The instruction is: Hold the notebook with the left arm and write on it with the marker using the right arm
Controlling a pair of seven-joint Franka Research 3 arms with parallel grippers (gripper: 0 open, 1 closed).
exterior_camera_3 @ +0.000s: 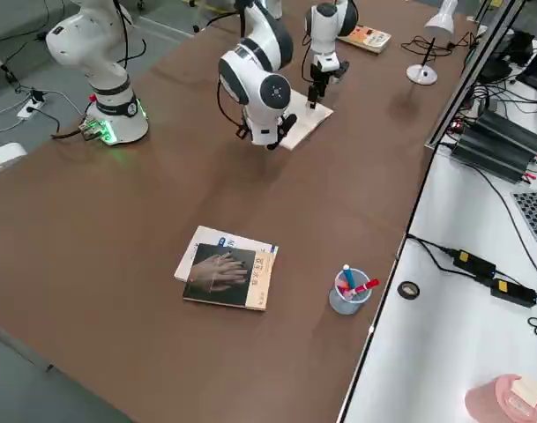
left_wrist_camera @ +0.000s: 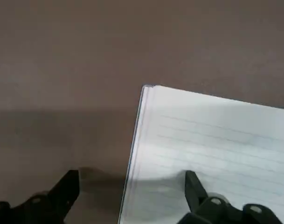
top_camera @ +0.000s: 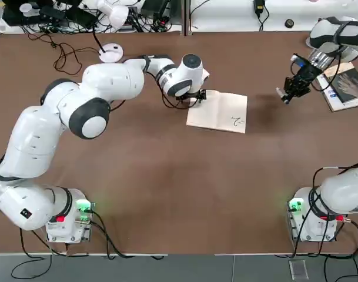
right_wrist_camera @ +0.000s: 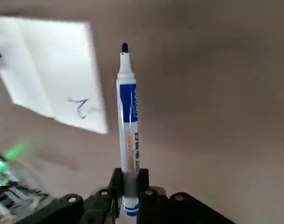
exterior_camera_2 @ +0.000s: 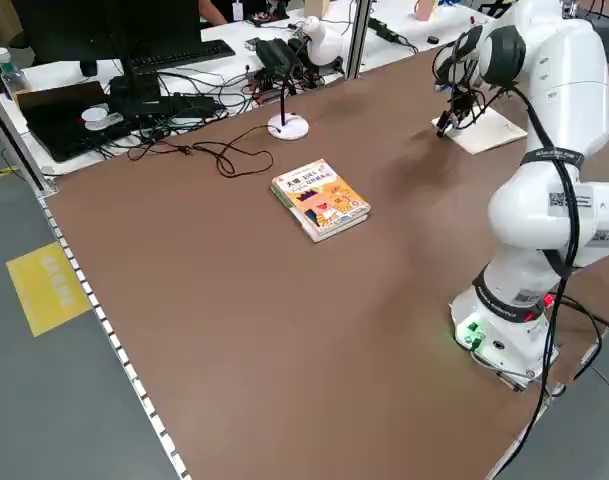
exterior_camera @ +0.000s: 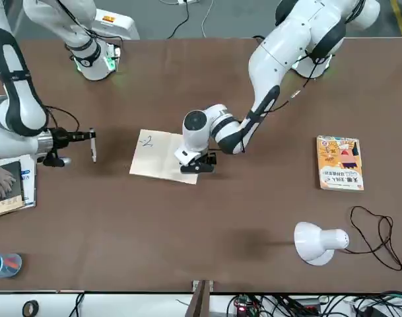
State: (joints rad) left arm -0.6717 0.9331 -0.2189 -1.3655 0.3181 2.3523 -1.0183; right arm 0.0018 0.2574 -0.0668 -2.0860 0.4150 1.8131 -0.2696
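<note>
- The notebook (top_camera: 218, 111) lies open and flat near the middle of the table (top_camera: 167, 176), with a small dark scribble (top_camera: 237, 121) on the corner of the page nearest the right arm.
- The left gripper (exterior_camera: 198, 163) presses down on the notebook's opposite edge; in the left wrist view its fingers stand apart, one finger (left_wrist_camera: 193, 186) on the lined page, the other on the bare table beside it, so it pins rather than pinches.
- The marker (right_wrist_camera: 128, 126) is clamped at its tail end in the right gripper (top_camera: 288, 91), jaws closed on it, uncapped tip pointing away from the wrist.
- The right gripper hangs above the table, well apart from the notebook, near the dark-covered book (top_camera: 346, 87).
- Judged step: writing looks done, marker clear of the page. To do it well, keep the tip off the paper to avoid stray marks, and keep the left hold steady until the marker is clear.
- The left arm (top_camera: 79, 108) reaches long across the table; the right arm (top_camera: 337, 35) is bent back towards the table's far side.
</note>
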